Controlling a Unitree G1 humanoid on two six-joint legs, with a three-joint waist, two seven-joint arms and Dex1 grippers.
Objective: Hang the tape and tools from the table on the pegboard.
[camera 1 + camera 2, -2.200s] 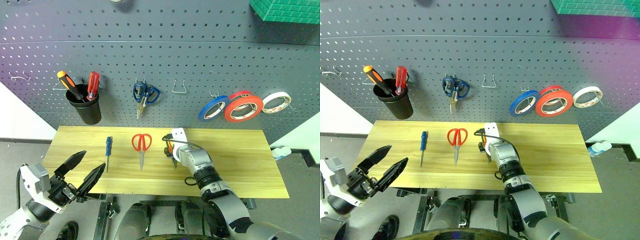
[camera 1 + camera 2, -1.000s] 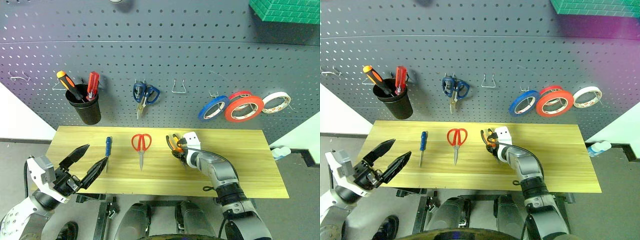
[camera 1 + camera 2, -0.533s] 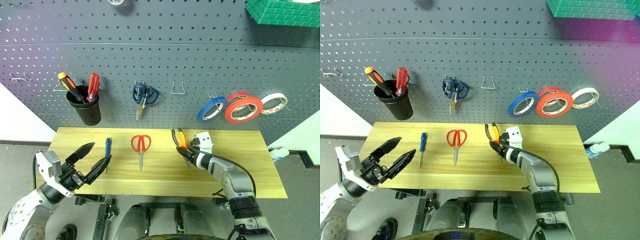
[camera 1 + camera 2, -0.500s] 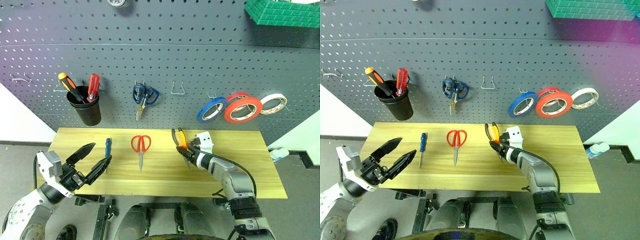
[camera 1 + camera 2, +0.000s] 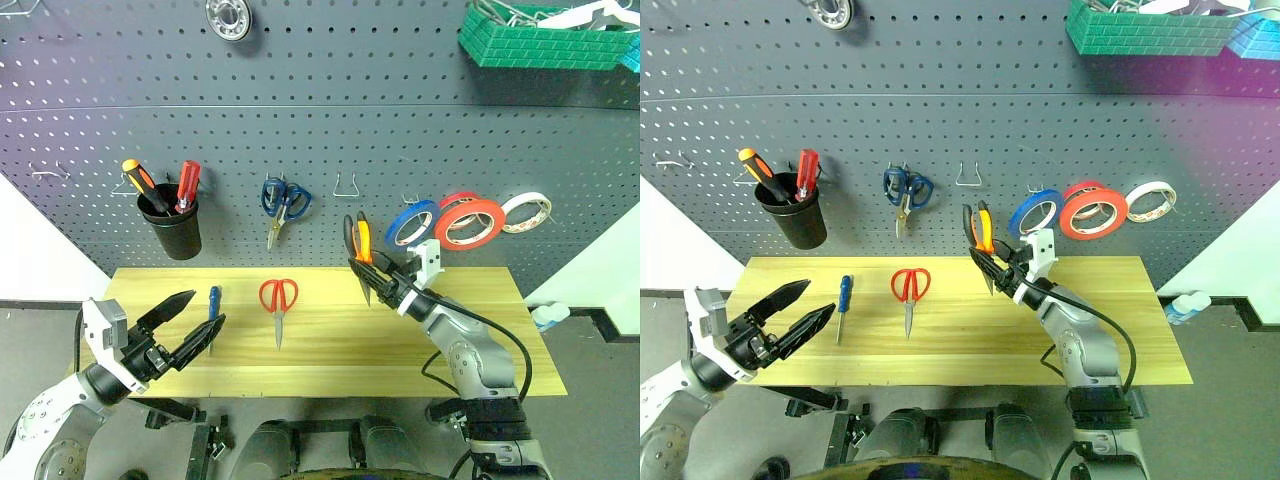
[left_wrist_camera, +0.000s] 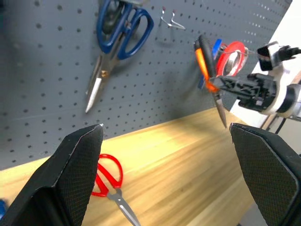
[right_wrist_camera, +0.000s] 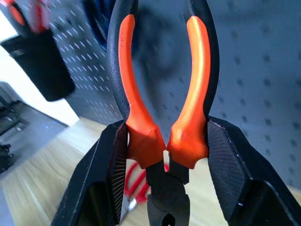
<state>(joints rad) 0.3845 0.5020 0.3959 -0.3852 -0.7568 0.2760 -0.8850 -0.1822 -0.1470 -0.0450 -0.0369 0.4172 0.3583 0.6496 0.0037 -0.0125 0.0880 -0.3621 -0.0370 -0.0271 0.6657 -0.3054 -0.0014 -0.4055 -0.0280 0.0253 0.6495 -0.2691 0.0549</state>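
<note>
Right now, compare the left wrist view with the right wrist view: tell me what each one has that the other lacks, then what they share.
Left wrist view alone: the open left gripper, the blue tape and red tape on the pegboard, an empty hook, and the right gripper seen from outside.

Right wrist view alone: the black cup with screwdrivers, and the right gripper's pads pressed against the handles near the hinge.

Both: the pliers held handles up, the red scissors on the table, the pegboard, the hanging blue scissors.
</note>
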